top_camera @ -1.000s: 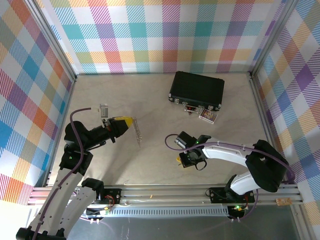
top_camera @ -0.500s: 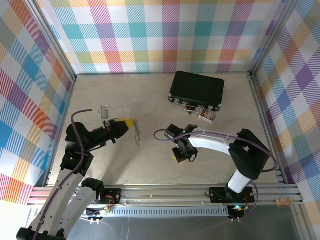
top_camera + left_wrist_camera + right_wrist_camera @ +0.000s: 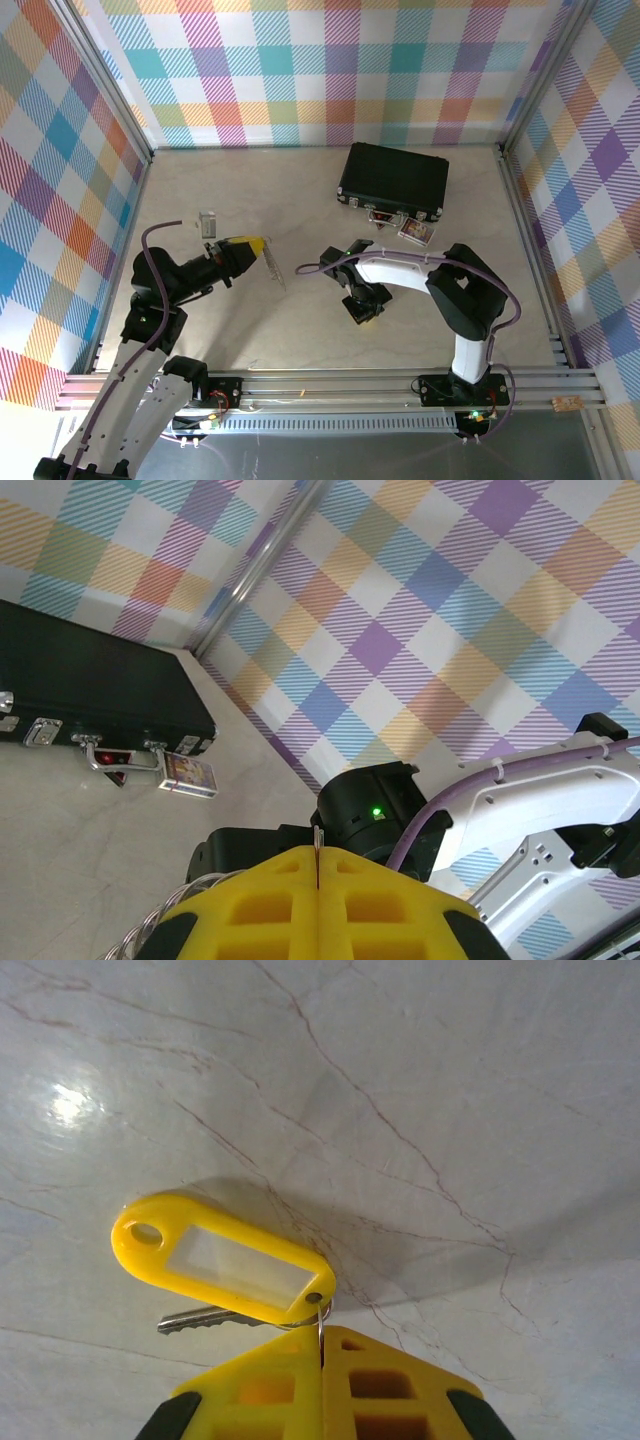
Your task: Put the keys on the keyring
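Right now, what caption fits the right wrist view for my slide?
Right end effector shut on a small ring carrying a yellow tag and a key.

Your walls [image 3: 330, 70] are a pastel plaid of teal, purple, orange, yellow, pink and white, with diagonal hatching inside the squares. The table [image 3: 300, 340] is pale beige marble with fine brown veins. The case [image 3: 393, 178] is black with silvery fittings, and the card [image 3: 190, 773] by it is pinkish. The left tool [image 3: 317, 858] and the right tool [image 3: 322, 1348] both have yellow pads on black bodies. The keyring [image 3: 276, 267] in the left tool is silver-grey. The tag [image 3: 225, 1270] is bright yellow with a pale window. The key [image 3: 200, 1318] is silver, and the wire ring [image 3: 321, 1322] in the right tool is thin and grey. The arm links [image 3: 560, 785] are white, the cables [image 3: 412, 828] purple.
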`<state>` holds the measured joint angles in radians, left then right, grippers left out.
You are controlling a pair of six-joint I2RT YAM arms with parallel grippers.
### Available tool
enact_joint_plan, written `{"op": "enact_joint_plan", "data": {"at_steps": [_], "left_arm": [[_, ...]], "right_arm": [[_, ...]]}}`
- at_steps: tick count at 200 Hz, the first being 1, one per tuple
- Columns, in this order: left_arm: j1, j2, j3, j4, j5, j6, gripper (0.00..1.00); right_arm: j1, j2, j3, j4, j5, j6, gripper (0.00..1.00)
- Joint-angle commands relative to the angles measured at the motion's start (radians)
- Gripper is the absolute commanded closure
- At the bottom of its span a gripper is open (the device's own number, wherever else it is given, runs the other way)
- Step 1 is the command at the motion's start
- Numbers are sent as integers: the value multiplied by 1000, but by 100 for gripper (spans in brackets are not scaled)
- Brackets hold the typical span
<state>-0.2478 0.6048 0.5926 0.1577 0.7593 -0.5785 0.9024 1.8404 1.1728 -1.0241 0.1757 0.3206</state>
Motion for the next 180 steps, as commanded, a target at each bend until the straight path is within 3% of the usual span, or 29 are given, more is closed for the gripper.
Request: {"op": "enact_joint_plan", "data": {"at_steps": [1, 18, 43, 69, 103, 152, 180], "left_arm": [[-10, -13, -2, 38, 0, 16, 100], [-10, -13, -2, 39, 1, 17, 100], [-10, -17, -2, 31, 1, 17, 100], [-10, -25, -3, 23, -2, 21, 100], [-10, -21, -1, 30, 0, 23, 100], [-10, -6, 3, 68, 25, 2, 100], [-10, -11, -5, 90, 35, -14, 100]], "right_arm": [[-5, 9, 24, -33, -6, -22, 97], [-5, -10, 21, -17, -15, -20, 92], [-5, -59, -2, -1, -13, -7, 76], [-15, -161, -64, 46, -27, 39, 60], [-20, -333, -203, 160, -76, 140, 48], [-74, -483, -410, 402, -200, 231, 45], [-187, -575, -540, 569, -310, 268, 46]]}}
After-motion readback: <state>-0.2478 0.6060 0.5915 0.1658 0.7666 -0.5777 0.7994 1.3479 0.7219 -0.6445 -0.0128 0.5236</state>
